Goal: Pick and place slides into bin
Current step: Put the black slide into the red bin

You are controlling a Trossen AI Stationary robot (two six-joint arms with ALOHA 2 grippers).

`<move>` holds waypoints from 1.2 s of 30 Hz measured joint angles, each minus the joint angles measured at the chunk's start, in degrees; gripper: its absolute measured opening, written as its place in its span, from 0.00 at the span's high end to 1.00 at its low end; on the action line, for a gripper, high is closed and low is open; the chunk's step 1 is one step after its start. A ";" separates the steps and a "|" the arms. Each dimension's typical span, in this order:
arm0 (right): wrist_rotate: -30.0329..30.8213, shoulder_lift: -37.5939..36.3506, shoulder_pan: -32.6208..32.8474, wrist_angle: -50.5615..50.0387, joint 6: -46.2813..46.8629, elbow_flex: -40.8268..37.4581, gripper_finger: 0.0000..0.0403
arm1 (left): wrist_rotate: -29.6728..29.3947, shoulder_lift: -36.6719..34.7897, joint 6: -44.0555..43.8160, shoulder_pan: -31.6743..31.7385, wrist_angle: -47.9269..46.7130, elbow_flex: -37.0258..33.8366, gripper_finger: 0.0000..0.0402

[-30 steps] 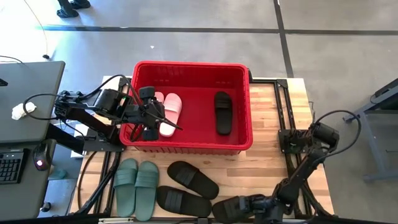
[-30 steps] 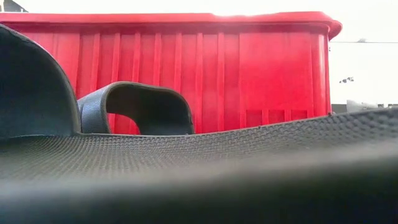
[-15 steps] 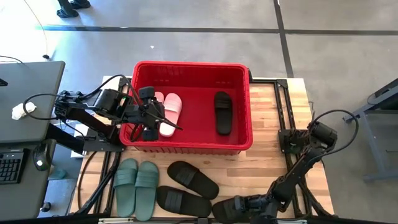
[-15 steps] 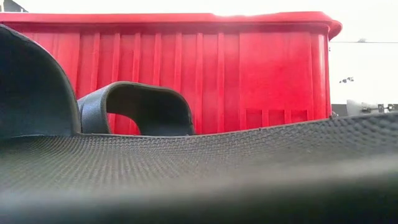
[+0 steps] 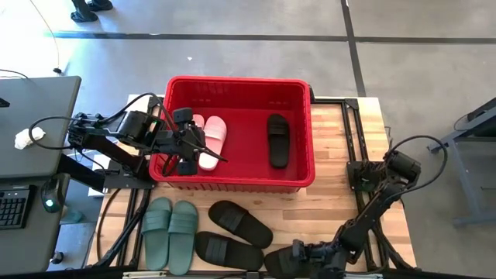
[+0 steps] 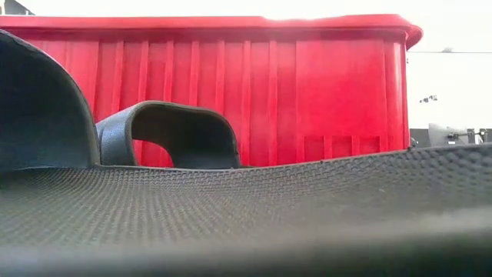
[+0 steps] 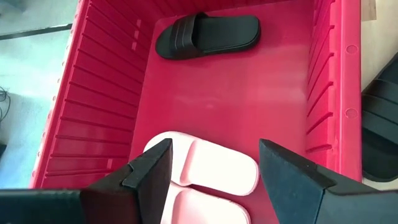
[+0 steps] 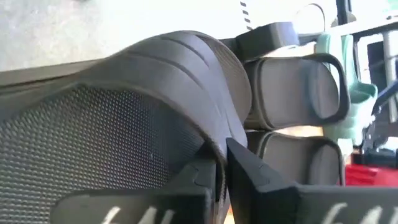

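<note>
The red bin [image 5: 240, 80] stands at the table's far middle. On its floor lie a pale pink pair [image 5: 211, 136] and one black slide [image 5: 278, 139]. My left gripper [image 5: 203, 151] hangs open above the pink pair [image 7: 211, 174], touching nothing. At the table's near edge lies another black slide [image 5: 277, 260], sole down. My right gripper [image 5: 294, 254] is shut on it. In the low view that slide's textured footbed [image 6: 231, 215] fills the lower half of the picture. My right gripper pinches the black slide's wide strap at its edge [image 8: 214, 146] between its two fingers [image 8: 255, 177]. The fingers slant down from the table's right side. The slide's sole lies on the table, its footbed [image 8: 93, 143] spreading out beside the fingers.
Two more black slides [image 5: 240, 221] [image 5: 225, 249] lie between the held one and a sage green pair [image 5: 170, 229] at the near left. Bare wooden tabletop [image 5: 341, 178] lies right of the bin. A desk with a keyboard [image 5: 15, 205] stands left of the table.
My right gripper has swung a little toward the table's left edge over the black slide, rolled slightly, and shut on its strap. The slide stays on the table.
</note>
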 joint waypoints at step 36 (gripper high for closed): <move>35.98 -37.39 -2.86 26.45 -5.71 0.00 1.00 | -0.25 0.00 2.19 -0.02 -0.61 -0.02 0.45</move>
